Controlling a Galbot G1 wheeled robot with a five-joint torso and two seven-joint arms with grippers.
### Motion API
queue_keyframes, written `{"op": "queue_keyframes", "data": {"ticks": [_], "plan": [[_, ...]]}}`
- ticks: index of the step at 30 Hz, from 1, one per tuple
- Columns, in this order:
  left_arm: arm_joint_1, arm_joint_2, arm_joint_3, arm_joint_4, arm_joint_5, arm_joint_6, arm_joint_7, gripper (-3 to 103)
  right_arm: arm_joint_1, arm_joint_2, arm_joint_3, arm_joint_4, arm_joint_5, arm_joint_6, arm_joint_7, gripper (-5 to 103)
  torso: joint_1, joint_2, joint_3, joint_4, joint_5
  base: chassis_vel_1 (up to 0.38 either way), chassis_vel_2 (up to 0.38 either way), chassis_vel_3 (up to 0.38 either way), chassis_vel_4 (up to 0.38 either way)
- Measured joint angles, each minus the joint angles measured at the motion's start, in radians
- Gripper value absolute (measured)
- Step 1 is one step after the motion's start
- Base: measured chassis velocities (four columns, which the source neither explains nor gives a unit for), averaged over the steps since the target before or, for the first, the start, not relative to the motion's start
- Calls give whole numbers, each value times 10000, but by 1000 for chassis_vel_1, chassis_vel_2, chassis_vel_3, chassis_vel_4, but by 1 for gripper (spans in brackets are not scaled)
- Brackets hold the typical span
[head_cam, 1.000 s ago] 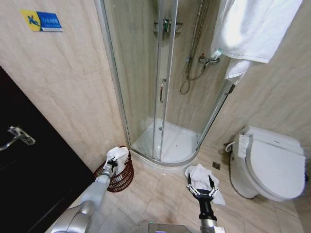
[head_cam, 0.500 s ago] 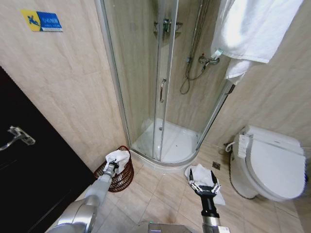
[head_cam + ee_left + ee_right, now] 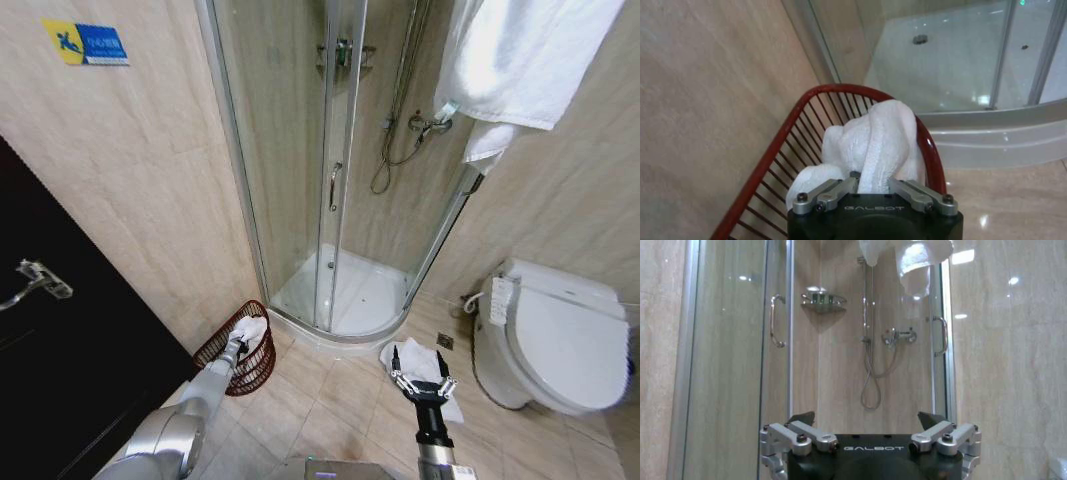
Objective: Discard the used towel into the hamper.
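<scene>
The hamper (image 3: 214, 351), a round reddish-brown wire basket, stands on the floor tiles against the wall, beside the shower base. My left gripper (image 3: 238, 347) reaches over its rim and is shut on the white towel (image 3: 251, 329). In the left wrist view the towel (image 3: 875, 135) bulges up from between the fingers (image 3: 831, 193) and drapes inside the hamper (image 3: 840, 90), against its far rim. My right gripper (image 3: 421, 373) hangs open at the lower middle-right, above the floor. In its wrist view the right gripper (image 3: 870, 434) faces the shower, with nothing between its fingers.
A second white cloth (image 3: 407, 354) lies on the tiles just beyond the right gripper. The glass shower cabin (image 3: 330, 200) stands behind the hamper, the toilet (image 3: 555, 335) to the right, and a dark door (image 3: 60, 340) to the left. White towels (image 3: 520, 60) hang at the upper right.
My left gripper has come down with the towel, which now sits lower inside the hamper. The right gripper has shifted slightly to the right and stays open.
</scene>
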Motion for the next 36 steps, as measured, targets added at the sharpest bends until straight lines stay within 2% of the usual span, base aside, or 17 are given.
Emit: {"op": "queue_keyframes", "data": {"ticks": [7,10,13,15,16,18,19,22,25,29,30,33,36], "plan": [[-22,-47,-20,8,-35,106,-126,3,29,0,-19,-7,-15,-21,-13,100,0,0,0,-1,0,0,0,0,0],[-25,-53,-18,8,-37,155,-205,18,76,0,-30,-10,-50,-18,12,100,0,0,0,0,0,0,0,0,0],[-24,-51,-10,2,-59,265,-305,24,86,0,-34,-8,-52,-16,47,100,0,0,0,0,0,0,0,0,0],[-24,-37,-6,-28,-100,320,-359,34,104,0,-31,-18,-70,3,80,100,0,0,0,0,0,0,0,0,0],[-24,-37,-6,-28,-100,320,-359,34,104,0,-31,-18,-70,3,80,100,0,0,0,0,0,0,0,0,0],[-22,-13,2,-62,-105,320,-369,45,109,0,-31,-46,-85,24,127,100,0,0,0,-1,0,0,0,0,0],[-22,-13,2,-62,-105,320,-369,45,109,0,-31,-46,-85,24,127,100,0,0,0,-1,0,0,0,0,0],[-16,1,4,-76,-106,308,-370,61,110,0,-33,-52,-89,30,151,100,2,0,0,-1,0,0,0,0,0],[-8,1,4,-81,-106,302,-370,67,116,0,-32,-56,-91,30,147,100,2,0,0,-1,0,0,0,0,0],[-4,-6,2,-88,-106,262,-365,89,128,0,-21,-90,-129,36,89,100,2,0,0,-1,0,0,0,0,0],[-4,-6,2,-88,-106,262,-365,89,128,0,-21,-90,-129,36,89,100,2,0,0,-1,0,0,0,0,0],[-4,-14,-15,-91,-106,250,-363,97,145,0,-20,-118,-156,38,87,100,2,0,0,-1,0,0,0,0,0],[-5,-22,-22,-87,-106,245,-362,100,153,0,-11,-137,-175,37,92,100,2,0,0,-1,0,0,0,0,0]]}}
